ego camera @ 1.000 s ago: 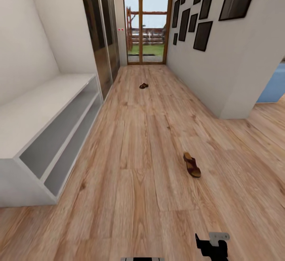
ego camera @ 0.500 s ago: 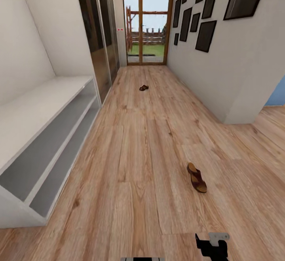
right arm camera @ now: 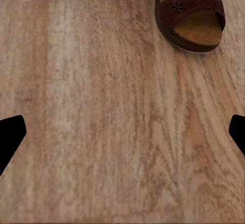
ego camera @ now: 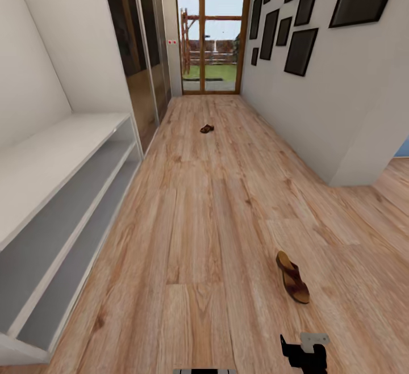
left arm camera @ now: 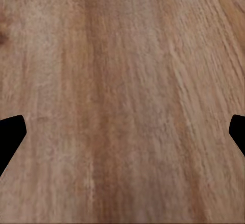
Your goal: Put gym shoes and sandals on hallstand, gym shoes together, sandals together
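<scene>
Near sandal [ego camera: 293,284]: it lies flat on the corridor floor [ego camera: 204,221], just ahead of my right gripper [ego camera: 305,354] and slightly toward my right of it; in the right wrist view its strap and tan footbed [right arm camera: 190,10] sit at the frame edge, so I am not yet lined up over it
Far sandal [ego camera: 207,129]: well down the corridor, near the glass door [ego camera: 211,32]; too small to judge how it lies
Gym shoes: I cannot place them from here
Right gripper state: fingertips [right arm camera: 11,137] stand wide apart at the frame sides, nothing between them; released
Left gripper [left arm camera: 122,137]: fingers spread the same way over bare planks; released, holding nothing
Risk, grasp: I judge a straight descent from here would close on floor beside the sandal, or clip the wedge sole and shove it away; the arm needs shifting toward it first
Risk, slip: the strap looks like a thin, soft hold; pinching it alone could let the sandal swing or drop on the carry
Risk, base: the white shelving [ego camera: 62,192] runs close along my left; turning with a load could brush its corner
Surroundings: dark picture frames [ego camera: 301,19] on the right wall, dark wardrobe panels [ego camera: 133,39] on the left; neither intrudes on the floor
In the way: nothing lies between my gripper and the near sandal
</scene>
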Controlling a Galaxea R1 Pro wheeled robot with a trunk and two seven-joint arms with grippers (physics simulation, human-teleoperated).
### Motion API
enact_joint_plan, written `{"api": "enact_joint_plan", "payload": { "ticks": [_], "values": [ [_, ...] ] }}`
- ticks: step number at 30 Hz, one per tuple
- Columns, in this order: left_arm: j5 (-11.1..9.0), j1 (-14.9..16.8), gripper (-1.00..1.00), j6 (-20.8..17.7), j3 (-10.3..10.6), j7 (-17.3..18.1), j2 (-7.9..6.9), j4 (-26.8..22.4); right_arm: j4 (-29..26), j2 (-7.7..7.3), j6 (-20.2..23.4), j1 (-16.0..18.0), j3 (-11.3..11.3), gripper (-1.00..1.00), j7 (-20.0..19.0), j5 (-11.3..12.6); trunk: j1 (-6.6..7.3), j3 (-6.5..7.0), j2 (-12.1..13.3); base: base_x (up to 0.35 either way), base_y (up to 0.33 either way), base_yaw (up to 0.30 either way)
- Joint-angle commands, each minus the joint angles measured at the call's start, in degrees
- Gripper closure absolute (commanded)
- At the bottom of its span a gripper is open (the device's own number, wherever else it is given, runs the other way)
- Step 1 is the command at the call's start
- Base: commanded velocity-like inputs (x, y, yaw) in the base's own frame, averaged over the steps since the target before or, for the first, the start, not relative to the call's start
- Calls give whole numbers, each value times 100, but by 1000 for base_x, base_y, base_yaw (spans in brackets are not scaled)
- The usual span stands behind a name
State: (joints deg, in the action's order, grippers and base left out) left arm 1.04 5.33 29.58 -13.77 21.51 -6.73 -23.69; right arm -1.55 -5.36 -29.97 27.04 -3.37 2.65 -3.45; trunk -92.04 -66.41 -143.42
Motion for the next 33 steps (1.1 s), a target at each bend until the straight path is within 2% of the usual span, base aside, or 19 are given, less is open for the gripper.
{"api": "enact_joint_plan", "payload": {
  "ticks": [1, 20, 33],
  "values": [
    [11, 4, -100, 7, -47, 55, 5, 5, 6, 0, -18, 3, -32, -100, 15, -39, -2, -5, -1, 339, 74, 0],
    [11, 4, -100, 5, -56, 55, 5, 5, 6, 0, -18, 3, -32, -100, 11, -41, -2, -5, -1, 339, 78, 0],
    [11, 5, -100, 4, -56, 55, 5, 5, 6, 5, -18, 3, -32, -100, 8, -40, -2, -5, -1, 339, 8, 0]
  ]
}}
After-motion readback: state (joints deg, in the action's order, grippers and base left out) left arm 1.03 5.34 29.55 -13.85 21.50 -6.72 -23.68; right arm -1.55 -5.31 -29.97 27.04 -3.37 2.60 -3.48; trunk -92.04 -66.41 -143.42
